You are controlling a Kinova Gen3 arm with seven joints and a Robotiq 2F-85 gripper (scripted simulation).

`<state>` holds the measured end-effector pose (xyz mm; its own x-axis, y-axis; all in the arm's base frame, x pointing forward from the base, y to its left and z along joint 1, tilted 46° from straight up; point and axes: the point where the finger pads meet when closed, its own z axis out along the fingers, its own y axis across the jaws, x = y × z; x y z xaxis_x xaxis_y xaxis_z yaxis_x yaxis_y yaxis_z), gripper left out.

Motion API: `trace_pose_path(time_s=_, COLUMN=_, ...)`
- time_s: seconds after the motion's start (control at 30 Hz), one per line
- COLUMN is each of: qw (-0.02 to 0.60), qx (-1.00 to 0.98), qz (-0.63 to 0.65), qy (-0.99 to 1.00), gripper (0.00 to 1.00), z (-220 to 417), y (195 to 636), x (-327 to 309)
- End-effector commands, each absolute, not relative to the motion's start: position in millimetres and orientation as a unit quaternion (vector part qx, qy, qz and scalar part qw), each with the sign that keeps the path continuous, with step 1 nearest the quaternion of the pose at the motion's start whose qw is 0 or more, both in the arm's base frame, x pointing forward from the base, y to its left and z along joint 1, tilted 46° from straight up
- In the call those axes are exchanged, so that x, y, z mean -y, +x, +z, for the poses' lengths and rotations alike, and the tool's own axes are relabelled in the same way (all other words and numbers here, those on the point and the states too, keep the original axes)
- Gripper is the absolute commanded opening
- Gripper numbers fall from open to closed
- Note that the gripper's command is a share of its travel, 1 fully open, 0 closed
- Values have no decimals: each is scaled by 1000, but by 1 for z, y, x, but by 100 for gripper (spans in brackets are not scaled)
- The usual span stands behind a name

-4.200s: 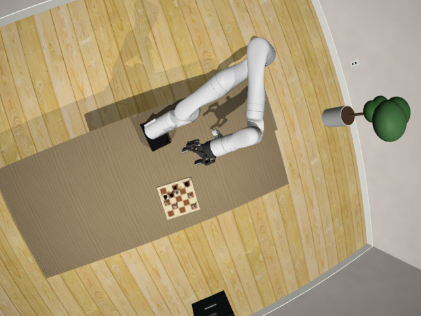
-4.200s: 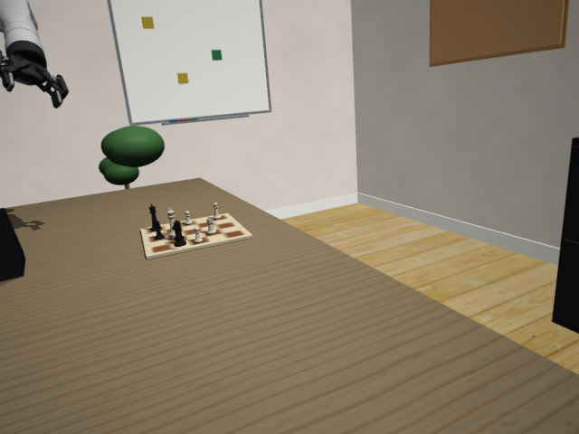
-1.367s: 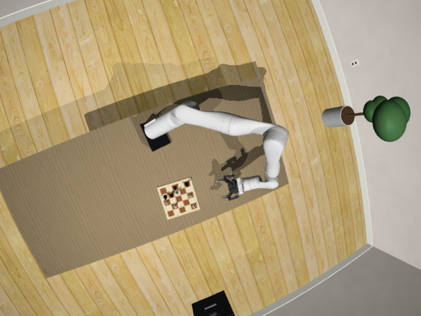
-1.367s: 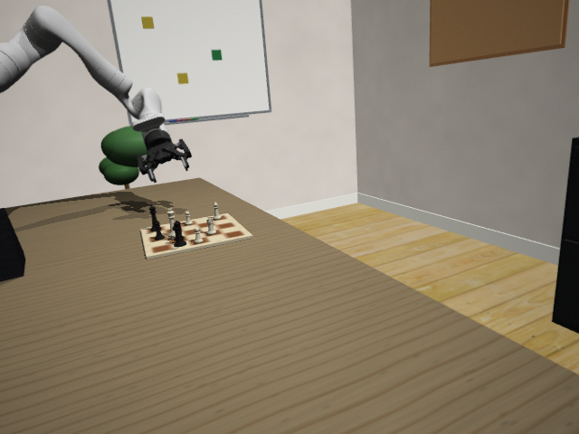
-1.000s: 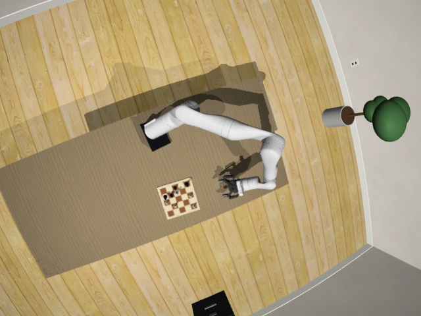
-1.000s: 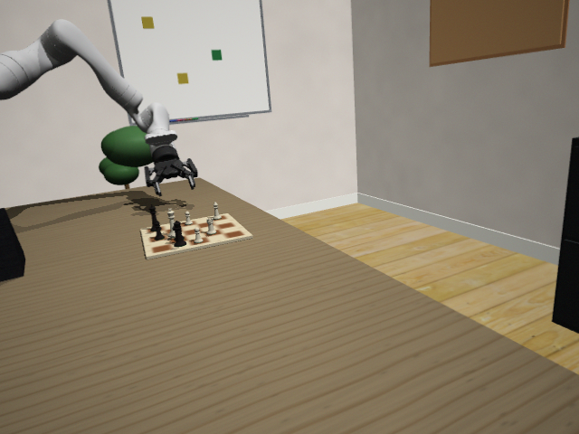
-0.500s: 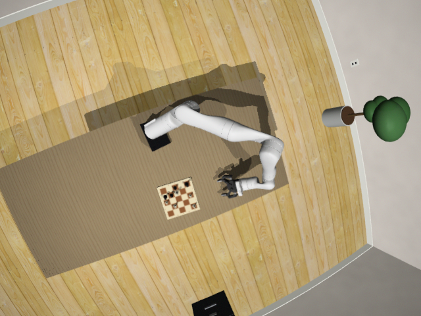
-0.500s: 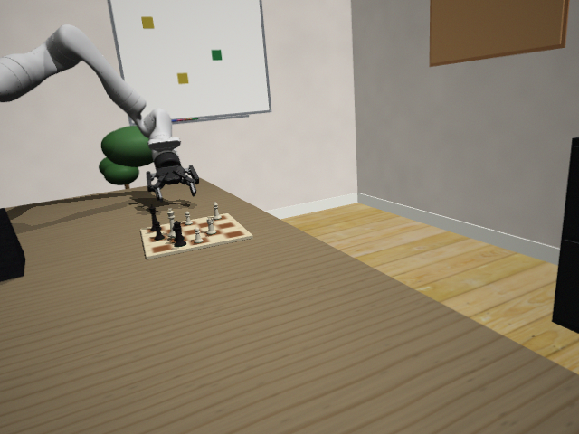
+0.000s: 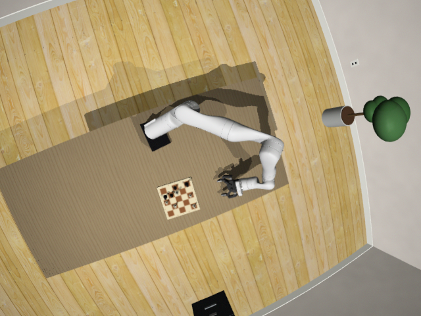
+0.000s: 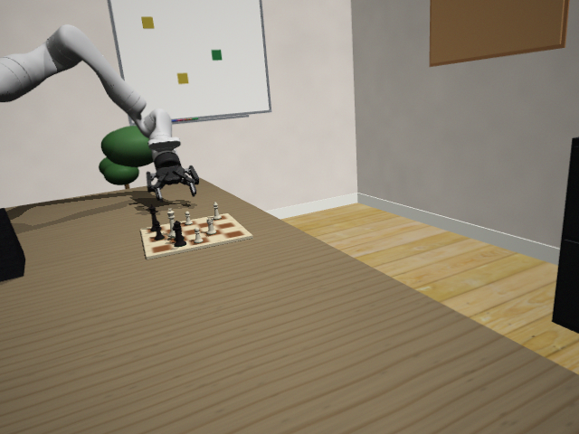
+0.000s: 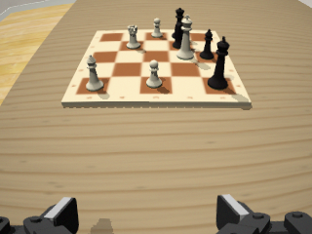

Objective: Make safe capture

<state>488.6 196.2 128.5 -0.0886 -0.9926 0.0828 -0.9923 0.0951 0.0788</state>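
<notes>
The small chessboard point(image 9: 178, 198) lies on the brown table, also in the exterior view point(image 10: 196, 235) and the wrist view point(image 11: 156, 68). Several white pieces stand upright on it, among them a tall white piece point(image 11: 186, 39), a rook point(image 11: 133, 37) and a pawn point(image 11: 154, 74). Four black pieces stand on its right side in the wrist view, among them a tall one point(image 11: 178, 26), a pawn point(image 11: 209, 45) and a bishop-like piece point(image 11: 220, 65). My gripper point(image 9: 221, 187) point(image 10: 172, 189) is open and empty. It hovers above the table beside the board, apart from it, with both fingers at the bottom of the wrist view point(image 11: 150, 221).
The arm's black base block point(image 9: 156, 139) sits on the table behind the board. A potted plant point(image 9: 373, 117) stands by the wall off the table. A black cabinet point(image 10: 568, 233) stands on the floor. The table edge runs close behind the gripper.
</notes>
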Motion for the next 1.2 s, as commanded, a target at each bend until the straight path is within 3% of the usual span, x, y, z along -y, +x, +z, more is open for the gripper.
trace_pose_path(time_s=0.0, qw=57, qx=738, qz=-1, qy=672, gripper=100, z=129, y=489, x=-195)
trace_pose_path(time_s=1.17, qw=57, qx=738, qz=-1, qy=672, gripper=100, z=143, y=489, x=-181)
